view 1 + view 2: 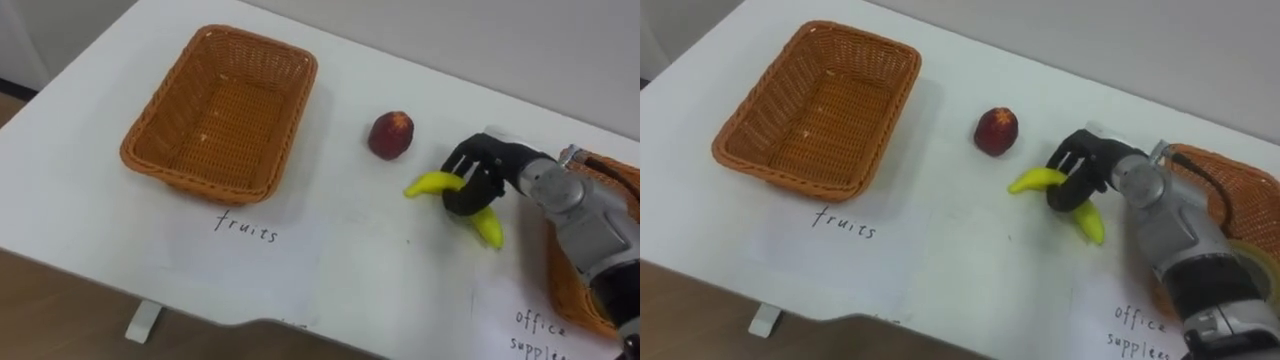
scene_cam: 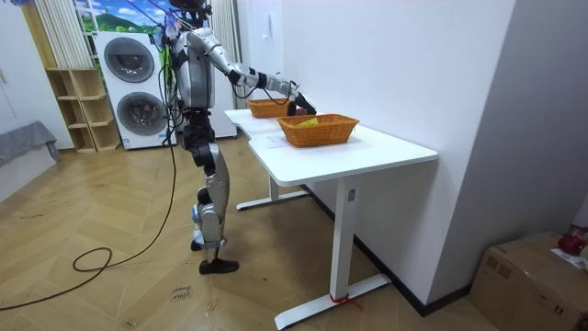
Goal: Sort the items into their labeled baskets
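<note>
White table (image 1: pixel 80 200) with two baskets, a banana in the right hand.
An empty brown wicker basket (image 1: pixel 205 186) sits toward the table's left, with a hand-lettered paper sheet (image 1: pixel 250 240) just in front of it. To that basket's right, apart from it, lies a round red fruit (image 1: pixel 390 135). Further right the robot's right hand (image 1: pixel 480 165) has its dark fingers curled round the middle of a curved yellow banana (image 1: pixel 432 184), whose two ends stick out and rest low on the tabletop. The red fruit lies between the banana and the empty basket. A second brown wicker basket (image 1: pixel 566 296) stands farthest right, partly hidden by the forearm. The robot stands upright at the table's edge, with stacked white washing machines (image 2: pixel 133 92) behind it.
</note>
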Robot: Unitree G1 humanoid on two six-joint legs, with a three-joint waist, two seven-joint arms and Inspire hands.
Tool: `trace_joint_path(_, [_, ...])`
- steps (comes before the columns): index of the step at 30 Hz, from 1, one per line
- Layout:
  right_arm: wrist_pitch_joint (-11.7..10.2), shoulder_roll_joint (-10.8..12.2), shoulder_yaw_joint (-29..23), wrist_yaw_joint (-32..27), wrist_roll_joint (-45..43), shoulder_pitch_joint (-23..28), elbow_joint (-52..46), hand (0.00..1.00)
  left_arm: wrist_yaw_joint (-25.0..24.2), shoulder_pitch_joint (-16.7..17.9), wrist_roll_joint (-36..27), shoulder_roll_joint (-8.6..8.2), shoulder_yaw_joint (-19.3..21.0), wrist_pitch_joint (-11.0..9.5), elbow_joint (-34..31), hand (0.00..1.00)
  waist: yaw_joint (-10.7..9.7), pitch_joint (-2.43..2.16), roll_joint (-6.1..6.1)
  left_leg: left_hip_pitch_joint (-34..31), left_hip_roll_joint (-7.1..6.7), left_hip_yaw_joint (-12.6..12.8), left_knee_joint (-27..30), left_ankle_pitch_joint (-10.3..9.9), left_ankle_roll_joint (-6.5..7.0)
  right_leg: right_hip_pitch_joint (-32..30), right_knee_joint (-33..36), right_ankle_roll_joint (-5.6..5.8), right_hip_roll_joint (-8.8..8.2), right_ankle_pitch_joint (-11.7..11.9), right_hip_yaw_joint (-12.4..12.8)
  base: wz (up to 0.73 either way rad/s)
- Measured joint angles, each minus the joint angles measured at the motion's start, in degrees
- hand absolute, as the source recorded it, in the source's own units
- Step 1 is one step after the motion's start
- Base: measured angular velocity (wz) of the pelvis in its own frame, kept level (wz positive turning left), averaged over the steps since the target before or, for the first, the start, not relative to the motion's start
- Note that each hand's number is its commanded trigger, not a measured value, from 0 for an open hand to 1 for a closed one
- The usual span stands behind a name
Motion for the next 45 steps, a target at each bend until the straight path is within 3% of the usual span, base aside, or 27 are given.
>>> trace_joint_path(4, [-0.2, 0.0, -0.2, 0.0, 0.2, 0.0, -4.1, 1.00, 0.1, 0.4, -0.1, -0.90, 1.5, -0.1, 0.0, 0.00, -1.5, -0.16, 0.34, 0.3, 0.02, 0.4, 0.0, 0.0, 0.00, 0.2, 0.0, 0.04, -0.14, 0.0, 0.1, -0.05])
trace_joint_path(7, [-0.5, 0.0, -2.0, 0.0, 0.5, 0.0, -6.5, 1.00, 0.0, 0.7, -0.4, -2.09, 2.4, -0.1, -0.5, 0.00, -2.0, -0.74, 1.42, 1.2, 0.10, 1.3, -0.4, 0.0, 0.04, 0.6, 0.1, 0.07, -0.14, 0.0, 0.4, -0.08])
trace_joint_path(10, [-0.5, 0.0, -3.5, -0.5, 0.5, 0.0, -7.3, 1.00, 0.1, 1.4, -2.1, -2.26, 3.2, -0.3, -0.7, 0.00, -2.4, -0.91, 2.15, 3.1, 0.22, 1.4, -1.1, 0.1, 0.12, 2.3, 0.0, 0.09, -0.13, 0.0, 0.5, 0.00])
trace_joint_path(18, [-0.5, 0.0, -4.7, -0.7, 0.2, 0.1, -10.3, 1.00, 0.0, 1.9, -2.0, -2.28, 3.9, -0.6, -1.5, 0.00, -2.6, -1.37, 1.70, 5.2, 0.20, 1.5, -2.0, 0.2, 0.19, 4.1, 0.1, 0.11, 0.18, 0.0, 0.5, 0.00])
trace_joint_path(27, [-0.7, 0.0, -4.7, -0.7, -2.5, 0.1, -21.9, 1.00, 0.4, 1.9, -1.9, -3.10, 4.9, -1.8, -3.1, 0.00, -2.0, -1.08, 1.95, 5.9, 0.26, 1.5, -2.3, 0.2, 0.20, 4.5, 0.1, 0.12, 0.47, 0.0, 1.6, -0.01])
trace_joint_path(31, [-0.7, 0.0, -4.7, -0.7, -2.5, 0.1, -22.7, 1.00, 0.5, 1.9, -1.9, -3.09, 4.8, -2.0, -2.8, 0.00, -1.2, -0.99, 1.71, 6.0, 0.25, 1.4, -2.3, 0.3, 0.22, 4.5, 0.1, 0.12, 0.43, 0.0, 1.6, 0.00])
trace_joint_path(38, [-0.6, 0.4, -4.3, -0.7, -2.0, 0.1, -22.7, 1.00, 0.5, 2.4, -2.0, -2.98, 4.8, -1.9, -2.8, 0.00, 0.3, -0.22, 1.69, 5.9, 0.12, 1.3, -2.3, 0.3, 0.28, 4.5, 0.2, 0.22, 0.04, 0.0, 1.4, 0.00])
trace_joint_path(45, [0.2, 2.0, -4.3, -0.8, -2.1, 0.0, -23.9, 1.00, 1.5, 2.3, -1.4, -3.12, 4.8, -1.4, -2.9, 0.00, 2.0, -0.26, 1.62, 5.5, 0.11, 0.9, -2.3, 0.3, 0.27, 4.3, 0.1, 0.24, 0.21, 0.0, 0.5, 0.02])
